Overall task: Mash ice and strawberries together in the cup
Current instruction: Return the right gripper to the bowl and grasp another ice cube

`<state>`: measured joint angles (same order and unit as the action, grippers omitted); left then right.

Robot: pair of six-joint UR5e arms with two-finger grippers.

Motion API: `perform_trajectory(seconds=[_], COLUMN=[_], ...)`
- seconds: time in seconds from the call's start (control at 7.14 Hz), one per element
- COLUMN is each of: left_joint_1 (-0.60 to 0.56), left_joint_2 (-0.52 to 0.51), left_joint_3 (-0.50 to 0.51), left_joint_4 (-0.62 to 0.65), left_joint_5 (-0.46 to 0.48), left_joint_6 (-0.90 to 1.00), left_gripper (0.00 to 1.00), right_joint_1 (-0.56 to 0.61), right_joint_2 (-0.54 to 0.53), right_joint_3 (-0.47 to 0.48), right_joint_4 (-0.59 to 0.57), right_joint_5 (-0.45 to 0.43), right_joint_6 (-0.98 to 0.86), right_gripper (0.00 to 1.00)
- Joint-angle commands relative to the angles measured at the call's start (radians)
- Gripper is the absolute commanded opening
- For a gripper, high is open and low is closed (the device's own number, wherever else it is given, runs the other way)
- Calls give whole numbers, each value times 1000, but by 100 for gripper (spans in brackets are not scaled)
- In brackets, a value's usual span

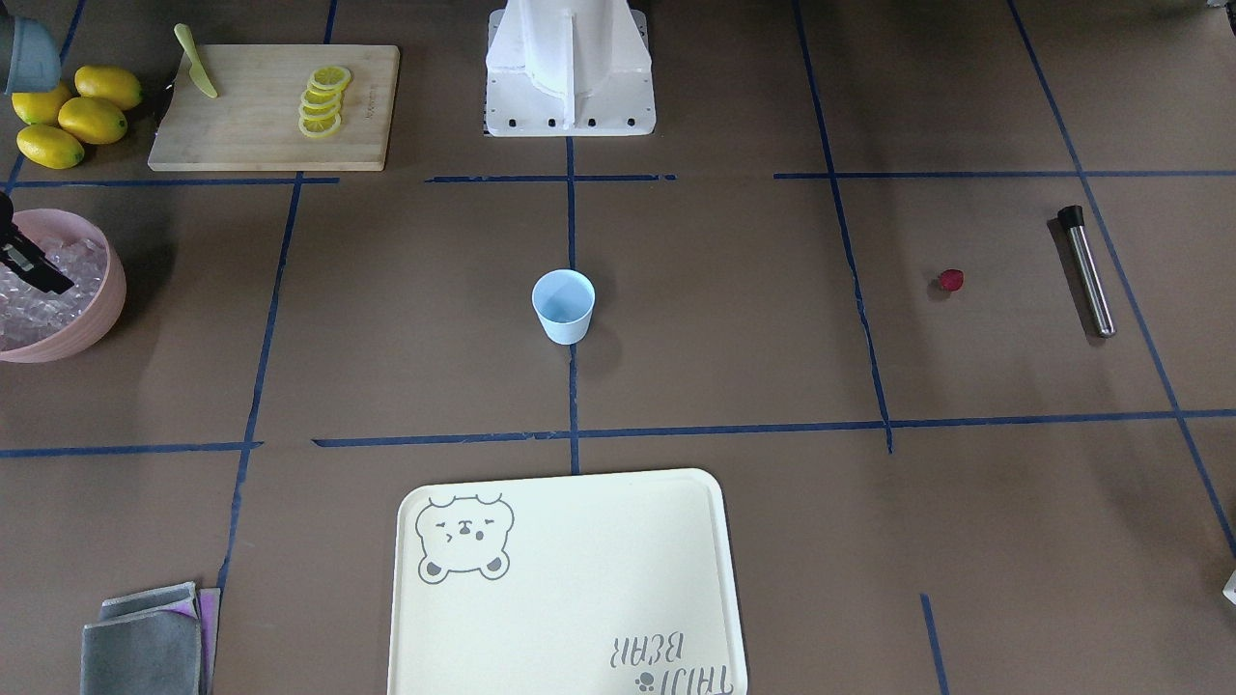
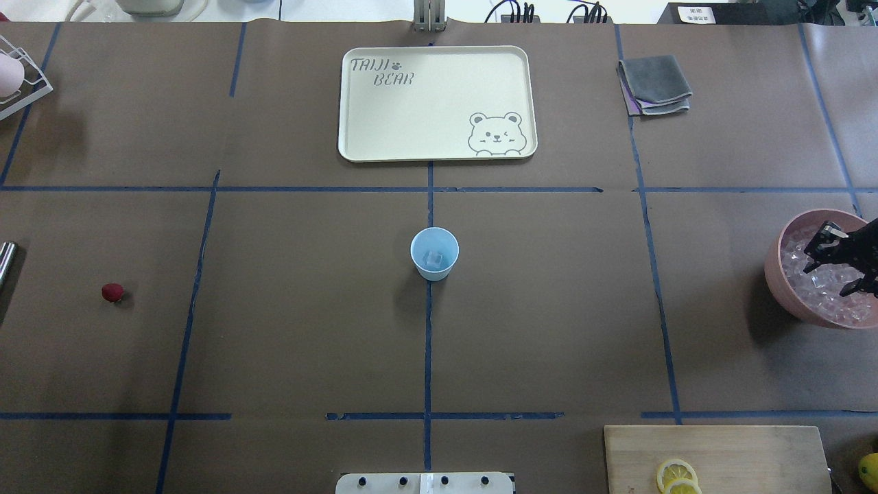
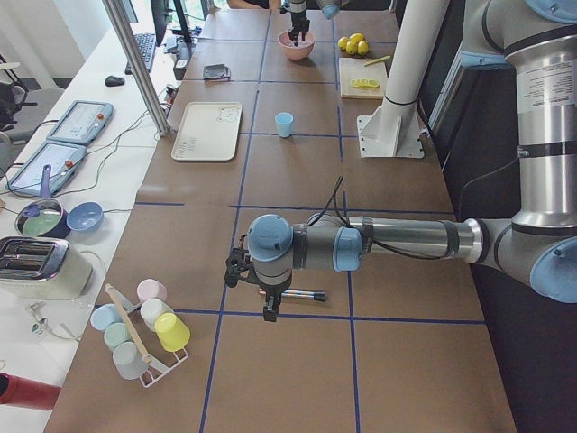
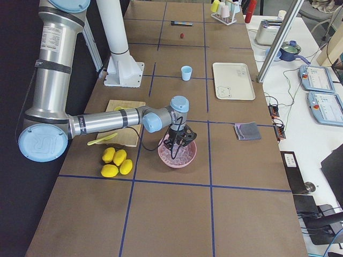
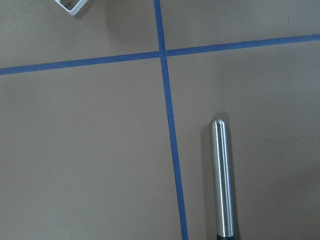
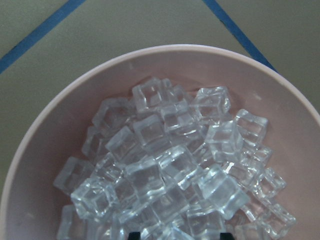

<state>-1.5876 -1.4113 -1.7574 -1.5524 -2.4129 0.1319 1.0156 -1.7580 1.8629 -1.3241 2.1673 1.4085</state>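
The pale blue cup (image 2: 434,254) stands upright at the table's middle, and also shows in the front view (image 1: 563,306). One ice cube (image 2: 434,259) lies in it. Several more ice cubes (image 6: 165,170) fill the pink bowl (image 2: 789,291). My right gripper (image 2: 838,266) hangs open just above that ice and holds nothing. The dark red strawberry (image 2: 112,293) lies alone on the table, far left. A steel muddler (image 5: 221,180) lies flat below my left wrist. My left gripper (image 3: 264,302) shows only in the left side view, over the muddler; it is open.
A cream bear tray (image 2: 439,103) lies beyond the cup. A cutting board (image 1: 275,106) holds lemon slices (image 1: 322,101) and a green knife (image 1: 196,63), with whole lemons (image 1: 72,116) beside it. Folded grey cloths (image 2: 655,84) lie near the tray. A cup rack (image 3: 140,329) stands past the muddler.
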Motion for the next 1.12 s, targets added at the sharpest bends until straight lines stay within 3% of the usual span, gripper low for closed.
perform_trajectory(seconds=[0.0, 0.14, 0.28, 0.56, 0.84, 0.98], left_joint_1=[0, 0, 0, 0, 0, 0], left_joint_2=[0, 0, 0, 2, 9, 11], left_joint_3=[-1, -1, -1, -1, -7, -7], left_joint_4=[0, 0, 0, 0, 0, 0], left_joint_5=[0, 0, 0, -2, -2, -2], left_joint_6=[0, 0, 0, 0, 2, 0], left_gripper=[100, 100, 100, 100, 100, 100], right_joint_1=[0, 0, 0, 1, 1, 0], right_joint_2=[-1, 0, -1, 0, 8, 64], right_joint_3=[1, 1, 1, 25, 131, 162], right_joint_4=[0, 0, 0, 2, -3, -10], right_joint_5=[6, 22, 22, 25, 63, 69], right_joint_6=[1, -2, -3, -5, 1, 6], right_gripper=[24, 6, 1, 0, 0, 0])
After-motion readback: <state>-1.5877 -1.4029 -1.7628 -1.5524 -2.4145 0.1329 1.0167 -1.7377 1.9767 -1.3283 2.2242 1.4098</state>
